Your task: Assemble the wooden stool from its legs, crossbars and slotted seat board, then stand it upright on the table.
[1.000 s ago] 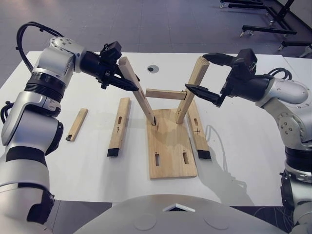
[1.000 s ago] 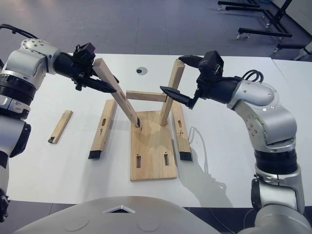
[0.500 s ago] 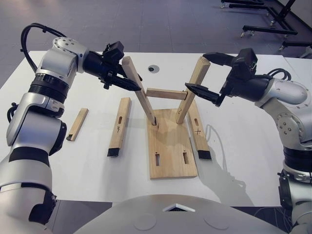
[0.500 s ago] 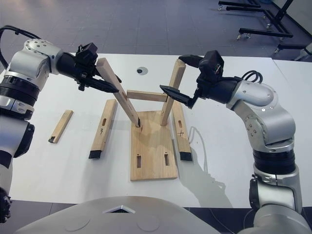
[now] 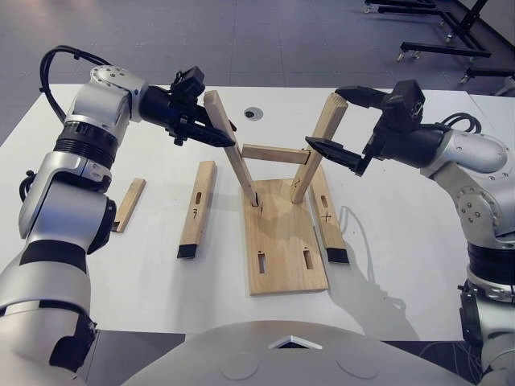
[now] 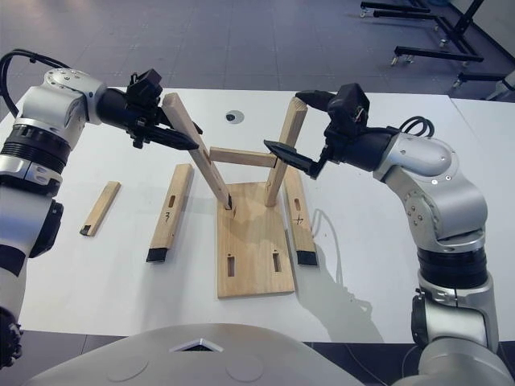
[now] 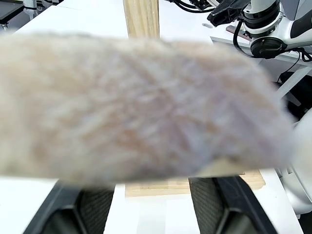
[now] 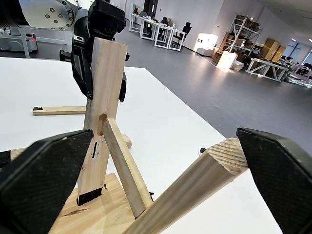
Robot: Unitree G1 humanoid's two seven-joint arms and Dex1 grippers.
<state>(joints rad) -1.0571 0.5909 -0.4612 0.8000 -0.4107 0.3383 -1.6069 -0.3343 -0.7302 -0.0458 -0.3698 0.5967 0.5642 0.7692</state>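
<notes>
The slotted seat board [image 5: 286, 249] lay flat on the white surface [image 5: 402, 241], long side running away from the robot. Two legs stood in the slots at its far end, both tilted outward at the top. A crossbar [image 5: 273, 154] ran between them, well above the board, but was joined only to the right-hand one.

The left claw [image 5: 216, 135] pinched the left-hand leg [image 5: 239, 161] on its upper half – in the right wrist view its dark fingers [image 8: 82, 73] sat on either side of the wood. The right claw [image 5: 326, 118] was spread wide around the right-hand leg [image 5: 306, 173]. One finger lay by the leg's top end and the other lower down near the crossbar joint. Whether either finger touched the wood I cannot tell.

The two near slots [image 5: 259, 261] in the board were open.

A loose leg [image 5: 195, 209] with a dark foot cap lay flat on the surface just left of the board. A second loose leg [image 5: 330, 229] lay flat along the board's right edge, its far end passing behind the standing right-hand leg. A short crossbar [image 5: 129, 204] lay further left, well apart from the rest – near the left arm's side of the surface.
</notes>
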